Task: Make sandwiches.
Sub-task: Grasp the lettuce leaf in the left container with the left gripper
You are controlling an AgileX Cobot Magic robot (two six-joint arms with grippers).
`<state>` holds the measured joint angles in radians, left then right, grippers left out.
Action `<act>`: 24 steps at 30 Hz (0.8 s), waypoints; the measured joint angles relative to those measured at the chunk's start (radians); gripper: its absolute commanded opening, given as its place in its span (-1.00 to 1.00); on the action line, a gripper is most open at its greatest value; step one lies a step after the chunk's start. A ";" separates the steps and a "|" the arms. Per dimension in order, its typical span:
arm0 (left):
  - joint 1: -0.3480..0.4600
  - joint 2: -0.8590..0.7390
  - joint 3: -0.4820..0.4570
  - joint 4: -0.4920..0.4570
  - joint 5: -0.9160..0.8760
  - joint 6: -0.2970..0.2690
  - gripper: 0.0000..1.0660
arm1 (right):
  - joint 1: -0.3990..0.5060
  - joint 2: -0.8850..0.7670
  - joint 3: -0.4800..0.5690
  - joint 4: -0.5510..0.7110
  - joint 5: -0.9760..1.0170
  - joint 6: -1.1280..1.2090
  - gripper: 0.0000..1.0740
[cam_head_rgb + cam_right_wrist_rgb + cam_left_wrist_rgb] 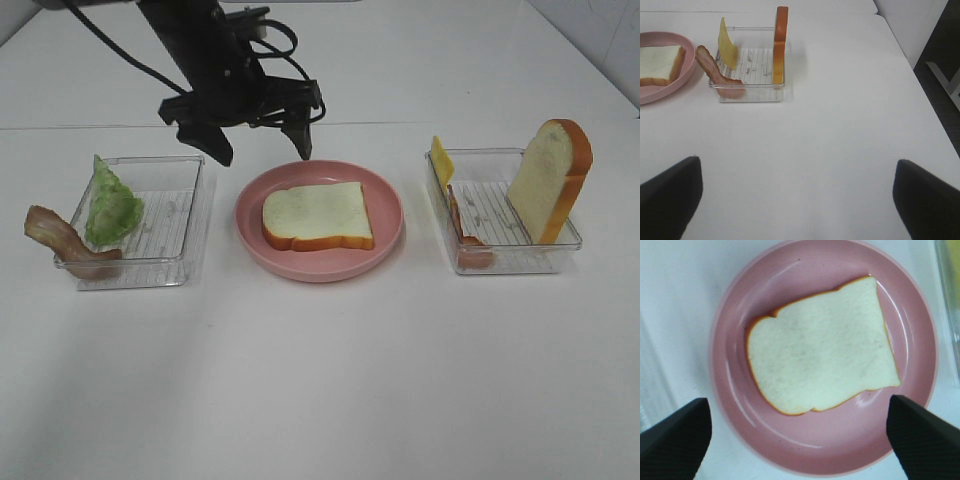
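Note:
One white bread slice with orange-brown crust [318,215] lies flat on the pink plate [322,272]. My left gripper [260,148] hovers open and empty just above the plate's far edge; in the left wrist view [800,440] its fingers [675,440] straddle the slice [820,350] from above. The left clear tray [180,265] holds a green lettuce leaf [110,205], and a bacon strip [62,240] hangs over its left wall. The right clear tray [520,262] holds a yellow cheese square [441,160], a bacon strip [466,238] and an upright bread slice [550,180]. My right gripper [797,200] is open and empty over bare table.
The white table [320,380] stretches in front of the trays. In the right wrist view the table's right edge [920,80] drops off to a dark floor, and the right tray [747,90] and plate [687,65] lie far from that gripper.

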<state>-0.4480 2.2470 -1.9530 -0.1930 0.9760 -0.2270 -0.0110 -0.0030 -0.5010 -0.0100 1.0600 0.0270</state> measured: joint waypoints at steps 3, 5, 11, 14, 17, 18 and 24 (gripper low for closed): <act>0.000 -0.071 -0.002 0.085 0.093 0.000 0.64 | 0.000 0.000 0.000 0.000 0.000 0.000 0.80; 0.000 -0.109 -0.002 0.160 0.193 0.000 0.64 | 0.000 0.000 0.000 0.000 0.000 0.000 0.80; 0.071 -0.133 -0.002 0.193 0.234 0.000 0.64 | 0.000 0.000 0.000 0.000 0.000 0.000 0.80; 0.133 -0.149 -0.002 0.202 0.235 0.001 0.64 | 0.000 0.000 0.000 0.000 0.000 0.000 0.80; 0.196 -0.158 -0.002 0.212 0.235 0.010 0.64 | 0.000 0.000 0.000 0.000 0.000 0.000 0.80; 0.196 -0.158 -0.002 0.212 0.235 0.010 0.64 | 0.000 0.000 0.000 0.000 0.000 0.000 0.80; 0.294 -0.148 -0.002 0.222 0.236 0.026 0.64 | 0.000 0.000 0.000 0.000 0.000 0.000 0.80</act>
<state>-0.1540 2.0990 -1.9550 0.0290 1.2120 -0.2010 -0.0110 -0.0030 -0.5010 -0.0100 1.0600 0.0270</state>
